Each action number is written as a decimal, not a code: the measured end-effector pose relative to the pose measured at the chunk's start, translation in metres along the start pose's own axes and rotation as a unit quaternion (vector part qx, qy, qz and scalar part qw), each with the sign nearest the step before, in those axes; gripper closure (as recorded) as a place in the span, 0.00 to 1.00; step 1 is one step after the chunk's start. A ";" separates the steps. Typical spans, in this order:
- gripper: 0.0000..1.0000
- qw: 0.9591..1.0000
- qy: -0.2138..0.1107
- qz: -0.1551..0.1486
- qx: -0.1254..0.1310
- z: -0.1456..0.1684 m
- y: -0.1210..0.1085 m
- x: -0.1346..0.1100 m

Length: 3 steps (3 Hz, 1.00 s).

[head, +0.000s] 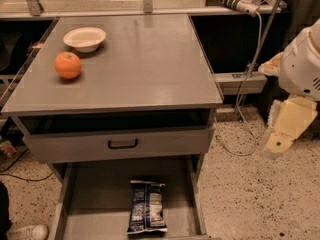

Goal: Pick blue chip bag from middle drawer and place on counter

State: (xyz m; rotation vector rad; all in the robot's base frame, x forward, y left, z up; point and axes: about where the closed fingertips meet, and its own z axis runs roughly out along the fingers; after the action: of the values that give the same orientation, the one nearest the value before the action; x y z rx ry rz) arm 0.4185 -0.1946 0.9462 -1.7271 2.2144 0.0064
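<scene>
The blue chip bag (pixel 146 207) lies flat on the floor of the open middle drawer (pixel 95 199), pulled out at the bottom of the view, with its long side pointing front to back. The counter (pixel 135 59) is the grey top of the cabinet above. My gripper (pixel 276 145) hangs at the right, beside the cabinet and above the speckled floor. It is well right of the bag and higher than it, and holds nothing that I can see.
An orange (pixel 67 65) and a white bowl (pixel 85 38) sit on the counter's left part. The upper drawer (pixel 122 144), with a black loop handle, stands slightly open above the middle one. A cable and power strip (pixel 242 81) hang at the right of the cabinet.
</scene>
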 end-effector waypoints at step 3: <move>0.00 0.998 -0.004 -0.051 -0.032 0.046 0.056 -0.009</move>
State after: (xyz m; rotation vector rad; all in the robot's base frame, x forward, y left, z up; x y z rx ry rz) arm 0.3790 -0.1617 0.8942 -1.8701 2.1394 0.0604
